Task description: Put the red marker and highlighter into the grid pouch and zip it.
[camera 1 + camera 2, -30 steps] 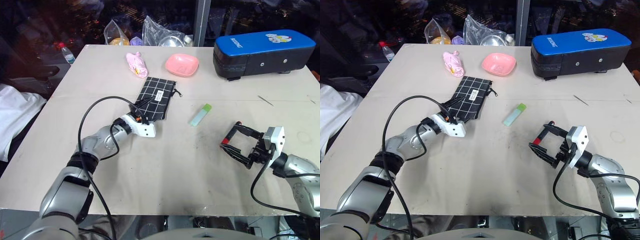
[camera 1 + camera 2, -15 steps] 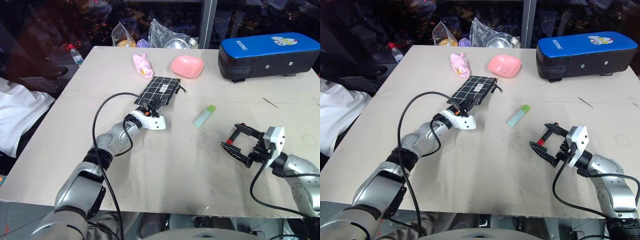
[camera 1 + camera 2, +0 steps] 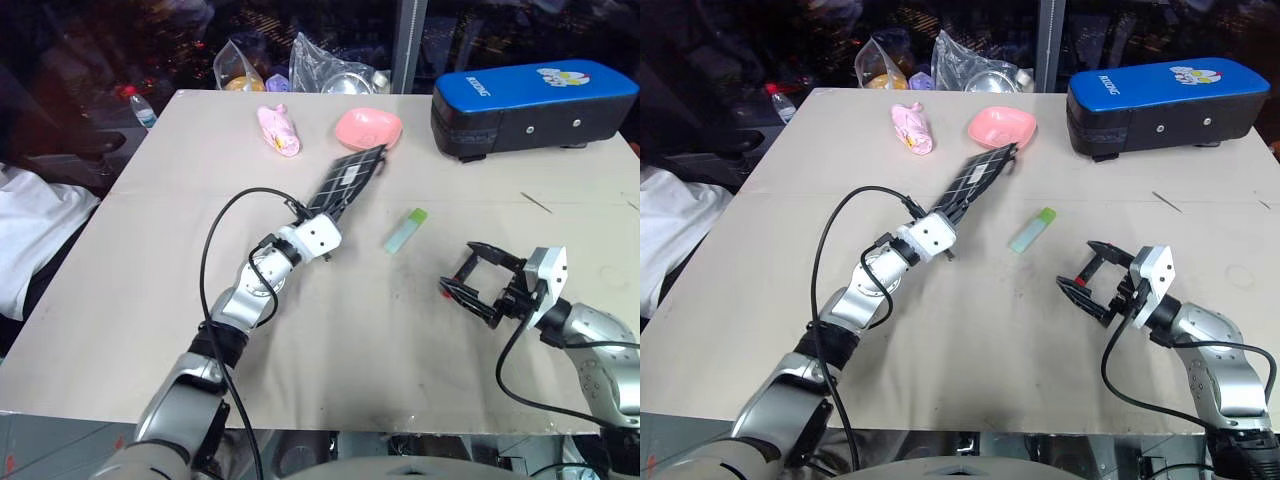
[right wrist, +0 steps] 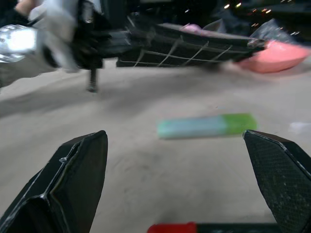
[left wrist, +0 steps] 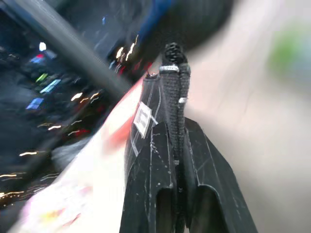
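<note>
Now the left gripper (image 3: 312, 226), which a second ago stood open over the flat grid pouch (image 3: 351, 180), is clamped on its near edge and has tipped it up off the table (image 3: 150, 260). The highlighter (image 3: 404, 230) lies just right of the pouch. Further right, the right gripper (image 3: 470, 283) stands wide apart, the red marker (image 4: 171, 227) low between its fingers, probably awaiting the pouch's opening.

Flat black white-gridded fabric pouch (image 3: 345, 183) pinched edge-up between left fingers, mint green-capped highlighter (image 3: 404, 230) lying flat beyond right fingers, slim red marker (image 4: 204, 227) between them
</note>
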